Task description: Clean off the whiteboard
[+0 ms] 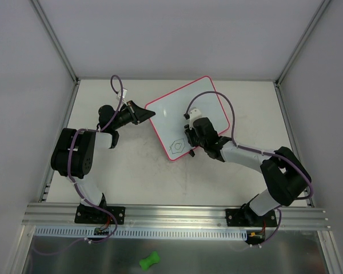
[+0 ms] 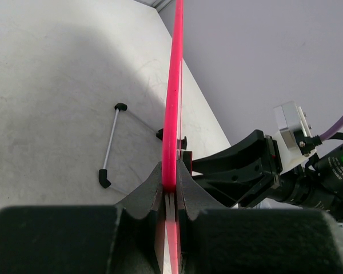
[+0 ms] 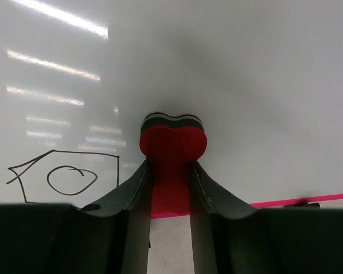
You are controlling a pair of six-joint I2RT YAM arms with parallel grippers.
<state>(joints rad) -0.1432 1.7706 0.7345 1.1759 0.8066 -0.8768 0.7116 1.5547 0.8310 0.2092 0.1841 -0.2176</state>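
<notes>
1. Left hand [image 2: 170, 177]: my jaws are closed tight on the pink frame [image 2: 172, 85] of the whiteboard [image 1: 177, 114]. The grip sits on the board's left edge, and the frame runs straight up between my two fingers.
2. Right hand [image 3: 171, 164]: my jaws are closed on a red eraser [image 3: 172, 142], gripped at its narrow waist. Its rounded end sticks out past my fingertips, with the dark felt layer against the white surface.
3. Whiteboard, position: it lies skewed on the table [image 1: 131, 171], turned so that one corner points toward my bases. It sits toward the far half of the table, between my two hands.
4. Whiteboard, support: in the left wrist view the board shows edge-on. A thin wire stand [image 2: 111, 140] with black feet shows under it, on the table side. I cannot tell how steeply the board leans.
5. Whiteboard, surface: a dark marker drawing [image 3: 63, 180] sits near the corner closest to me, an angular outline with a loop inside it. It lies to the left of the eraser and apart from it.
6. Eraser, contact point: near the board's lower right edge, just inside the frame.
7. Other item: a small green bone-shaped thing [image 1: 150, 261] lies on the metal surface in front of my bases, well apart from the board.
</notes>
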